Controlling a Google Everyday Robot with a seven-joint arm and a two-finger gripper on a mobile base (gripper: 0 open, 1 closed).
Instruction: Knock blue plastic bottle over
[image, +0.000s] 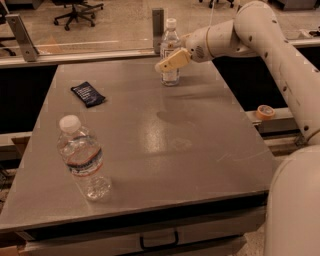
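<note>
- White robot arm (270, 35) enters from the right, bends at a high elbow and reaches left and slightly downward across the far edge of the grey flat surface (200, 150).
- Tan hand (162, 65) sits at the arm's end, pointing left and down. It crosses in front of the mid-body of the tall slim clear plastic bottle with a white cap and white label (170, 41).
- Hand state: mostly open, closing. Contact with the bottle: appears touching or just beside it, not certain.
- Slim bottle: upright, long axis vertical, cap up, base on the surface near the far edge, right of centre.
- Wider ribbed clear bottle with a red-and-blue band (82, 159): upright, near left corner, well apart from the hand.
- Dark blue flat packet (88, 94): lying at far left.
</note>
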